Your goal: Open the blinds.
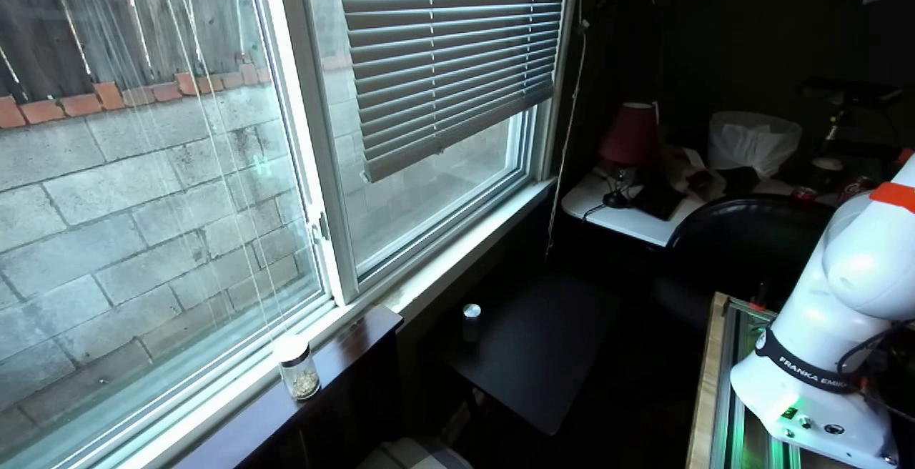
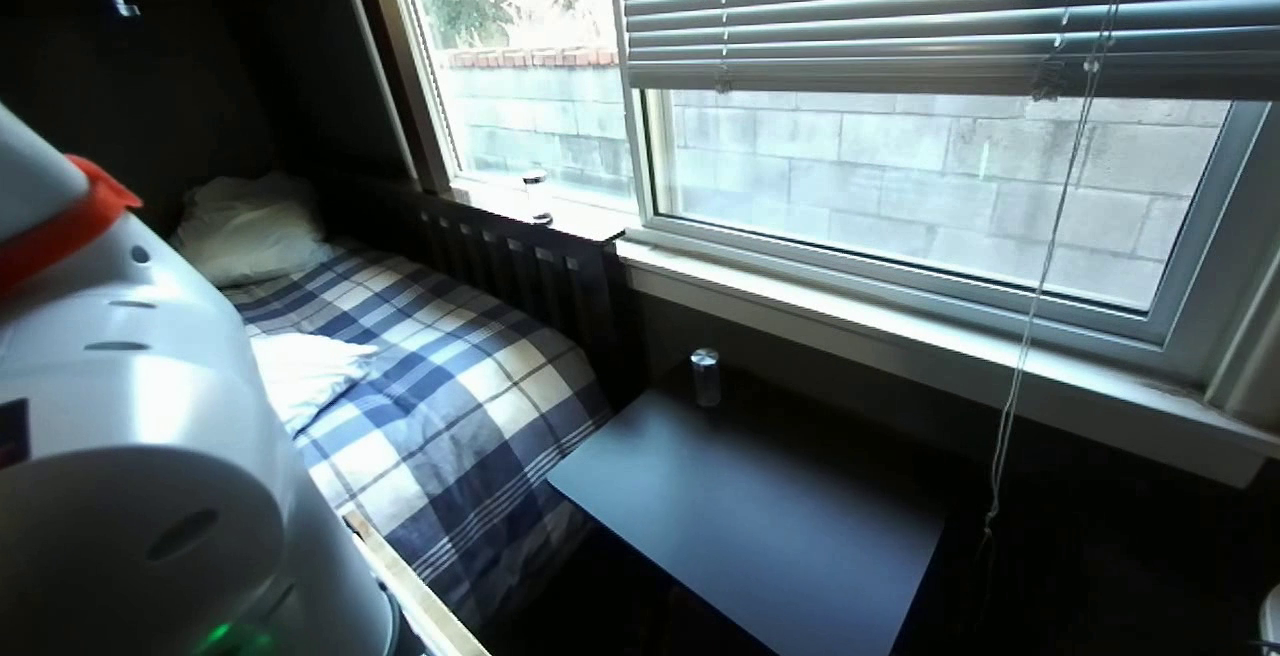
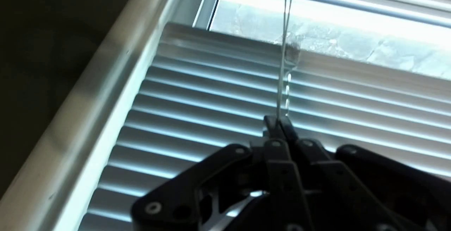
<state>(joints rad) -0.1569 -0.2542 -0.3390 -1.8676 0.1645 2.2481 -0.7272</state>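
Blinds (image 1: 472,54) of thin, horizontal grey-white slats hang partway down, above the flat white sill (image 1: 457,251). My black, jointed tool (image 3: 277,120) pinches the thin white cord (image 3: 280,83); I should draw it smoothly along its own line, lest it slip.

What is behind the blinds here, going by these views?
In an exterior view, below the blinds, window glass shows a grey block wall outside. Higher up, the blinds cover most of what lies behind, so I cannot tell what is there, though the same wall can be seen rising beside them.
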